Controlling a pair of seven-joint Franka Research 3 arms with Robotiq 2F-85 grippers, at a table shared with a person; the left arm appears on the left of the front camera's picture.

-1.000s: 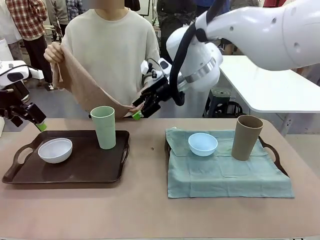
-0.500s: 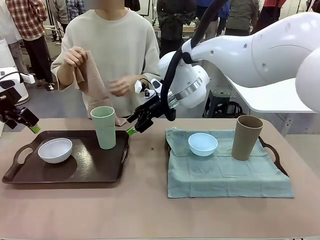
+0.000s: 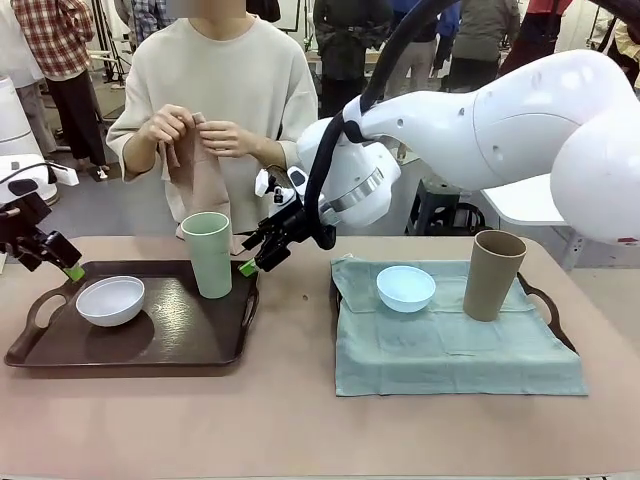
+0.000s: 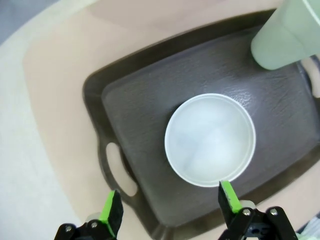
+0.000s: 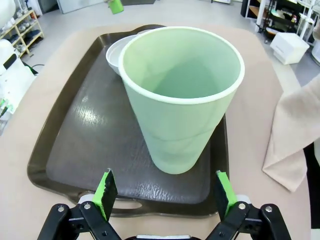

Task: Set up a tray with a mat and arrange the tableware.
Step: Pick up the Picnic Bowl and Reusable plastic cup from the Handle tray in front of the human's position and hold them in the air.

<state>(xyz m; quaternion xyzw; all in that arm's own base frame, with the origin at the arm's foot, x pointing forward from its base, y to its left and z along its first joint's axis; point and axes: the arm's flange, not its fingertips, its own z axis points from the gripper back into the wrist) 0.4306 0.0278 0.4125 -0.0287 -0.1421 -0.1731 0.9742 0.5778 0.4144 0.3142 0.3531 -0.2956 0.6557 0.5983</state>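
Observation:
On the left, a bare dark brown tray (image 3: pixel 190 345) carries a white bowl (image 3: pixel 110 300) and a pale green tumbler (image 3: pixel 208 255). My right gripper (image 3: pixel 255 255) hangs open just right of that tumbler (image 5: pixel 182 95), level with it and apart from it. My left gripper (image 3: pixel 60 262) is open above the tray's far left corner, behind and left of the white bowl (image 4: pixel 210 139). The right tray (image 3: pixel 548 305) is covered by a teal mat (image 3: pixel 450 350) holding a light blue bowl (image 3: pixel 405 288) and a tan tumbler (image 3: pixel 493 275). The person holds a bunched beige mat (image 3: pixel 200 175) in both hands behind the left tray.
Bare tan tabletop (image 3: pixel 300 410) lies between the two trays and along the near edge. The beige cloth (image 5: pixel 295 135) hangs close to the far side of the left tray (image 5: pixel 95 145). A white table (image 3: pixel 560 190) stands behind on the right.
My right arm has swung left and down to the green tumbler's side. The person has gathered the spread beige mat up into both hands. My left gripper has dropped slightly.

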